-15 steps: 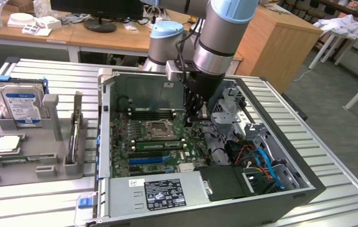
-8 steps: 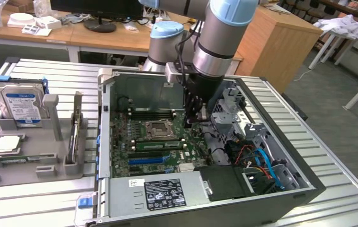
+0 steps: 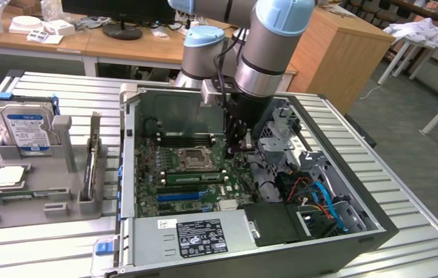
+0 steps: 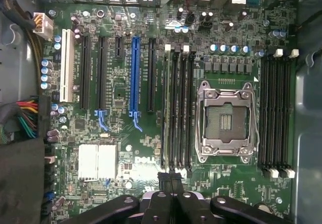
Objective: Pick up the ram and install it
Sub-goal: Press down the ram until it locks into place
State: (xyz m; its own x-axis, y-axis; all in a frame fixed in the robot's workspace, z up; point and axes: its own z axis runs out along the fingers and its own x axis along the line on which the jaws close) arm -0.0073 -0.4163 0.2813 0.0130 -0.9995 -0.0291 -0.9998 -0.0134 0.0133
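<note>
ram [image 3: 192,177] appearing to lie lengthwise in a slot beside the cpu socket [image 4: 227,121]; end effector [image 4: 171,181] hovering at its end, fingers pinched together, gripping nothing visible.

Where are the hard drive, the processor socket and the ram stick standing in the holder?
hard drive [image 3: 24,126]: exterior view, on its blue-and-white label.
processor socket [image 4: 226,122]: wrist view, on the dark centre inside the metal frame.
ram stick [image 3: 91,165]: exterior view, on the upper edge of the thin board upright in the grey holder.
</note>
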